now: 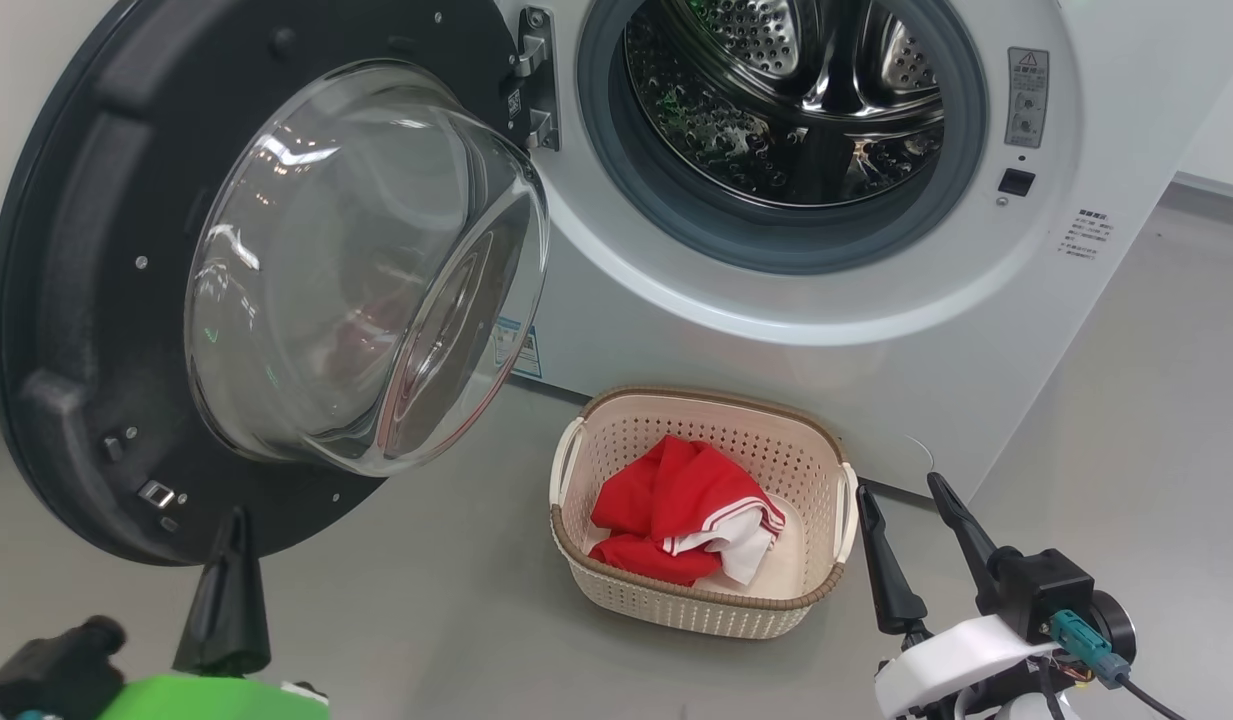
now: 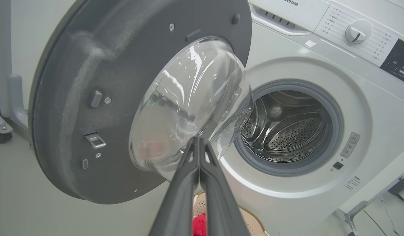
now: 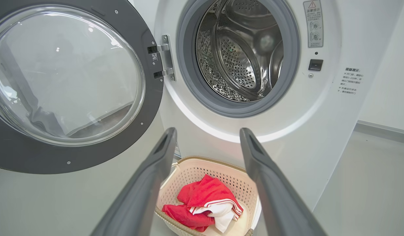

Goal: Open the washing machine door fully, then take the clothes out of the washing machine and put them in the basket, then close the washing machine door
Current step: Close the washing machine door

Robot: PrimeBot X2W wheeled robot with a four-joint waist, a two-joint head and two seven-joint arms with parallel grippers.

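The large round glossy black washing machine door [image 1: 86,300], with its clear glass bowl, stands wide open at the left of the head view. At upper centre is the white front-loading washing machine [image 1: 676,330]. At lower centre the bright red, white-trimmed clothes [image 1: 676,495] lie in the cream perforated plastic basket [image 1: 696,608]. At lower left the left gripper [image 1: 238,518] has its jaws pressed together on nothing. At lower right the right gripper [image 1: 898,486] has its jaws spread and empty.

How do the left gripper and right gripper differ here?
The left gripper is shut tight; the right gripper is open wide. The left gripper points at the washing machine door; the right gripper is beside the basket. Both hold nothing.
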